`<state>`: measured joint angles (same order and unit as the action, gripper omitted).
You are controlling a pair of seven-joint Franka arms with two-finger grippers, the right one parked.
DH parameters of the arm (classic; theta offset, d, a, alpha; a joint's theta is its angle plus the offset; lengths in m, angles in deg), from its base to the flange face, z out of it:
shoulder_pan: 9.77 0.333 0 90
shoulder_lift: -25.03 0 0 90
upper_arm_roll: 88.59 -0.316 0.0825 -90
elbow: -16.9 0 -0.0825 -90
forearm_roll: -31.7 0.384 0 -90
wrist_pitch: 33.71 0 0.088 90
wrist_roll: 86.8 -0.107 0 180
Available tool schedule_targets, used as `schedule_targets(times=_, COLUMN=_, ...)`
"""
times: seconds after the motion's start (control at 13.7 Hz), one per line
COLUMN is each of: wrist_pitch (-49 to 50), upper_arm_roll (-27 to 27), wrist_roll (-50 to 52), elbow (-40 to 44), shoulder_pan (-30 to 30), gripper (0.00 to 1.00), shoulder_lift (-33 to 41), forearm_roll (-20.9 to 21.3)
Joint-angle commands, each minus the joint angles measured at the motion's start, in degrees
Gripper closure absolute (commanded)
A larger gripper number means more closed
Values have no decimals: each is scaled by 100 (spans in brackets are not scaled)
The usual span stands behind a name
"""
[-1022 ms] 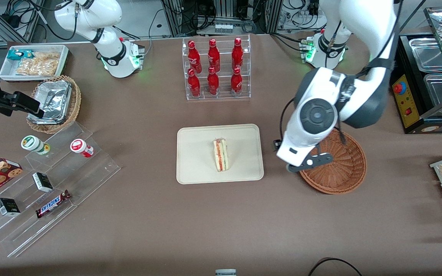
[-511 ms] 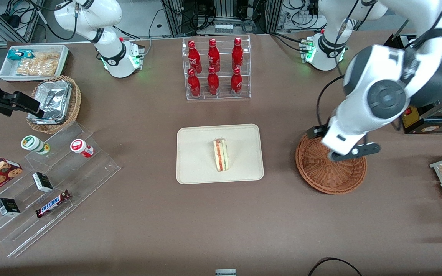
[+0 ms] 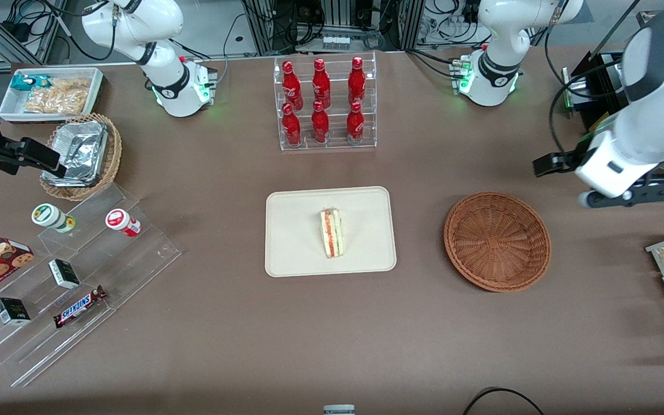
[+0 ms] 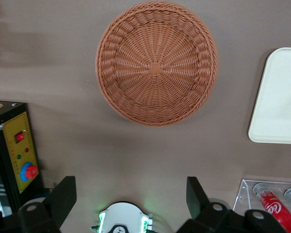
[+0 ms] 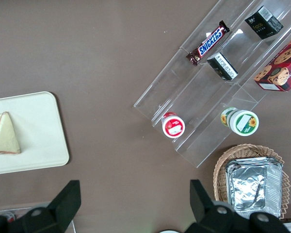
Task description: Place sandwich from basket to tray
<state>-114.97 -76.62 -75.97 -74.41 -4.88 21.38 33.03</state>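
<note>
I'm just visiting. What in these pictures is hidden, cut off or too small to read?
1. Front view: the pincer, which is open in the left wrist view, is partly hidden by its own arm. It hangs above the table, beside the basket.
2. Left wrist view: the tray is cut off by the picture's edge, so the sandwich on it does not show.
3. Front view: the print on the small black boxes is too small to read.

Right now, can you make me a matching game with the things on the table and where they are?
Things:
1. triangular white-bread sandwich
2. round reddish-brown wicker basket
3. left arm's gripper
4. red bottles

Places or states:
A. empty
B. in a clear rack
C. on the flat cream tray
D. open, high above the table, holding nothing

Pairs: 1-C, 2-A, 3-D, 4-B
</note>
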Motion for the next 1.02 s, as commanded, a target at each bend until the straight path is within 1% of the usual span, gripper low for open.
schedule_targets(times=0.0, wrist_pitch=206, upper_arm_roll=42, wrist_roll=-327, elbow=-107, shoulder_pan=135, gripper=0, shoulder_lift=295, forearm_roll=-106)
schedule_targets(times=0.29, wrist_pitch=505, upper_arm_roll=-177, wrist_roll=-389, elbow=201, shoulder_pan=135, gripper=0, shoulder_lift=374, forearm_roll=-124)
schedule_targets(times=0.58, wrist_pitch=444, upper_arm_roll=-563, wrist_roll=-503, elbow=218, shoulder_pan=126, gripper=0, shoulder_lift=515, forearm_roll=-124)
schedule_targets(times=0.66, wrist_pitch=435, upper_arm_roll=-573, wrist_roll=-503, elbow=245, shoulder_pan=126, gripper=0, shoulder_lift=515, forearm_roll=-133)
schedule_targets(times=0.95, wrist_pitch=-117, upper_arm_roll=-573, wrist_roll=-486, elbow=148, shoulder_pan=73, gripper=0, shoulder_lift=480, forearm_roll=-133)
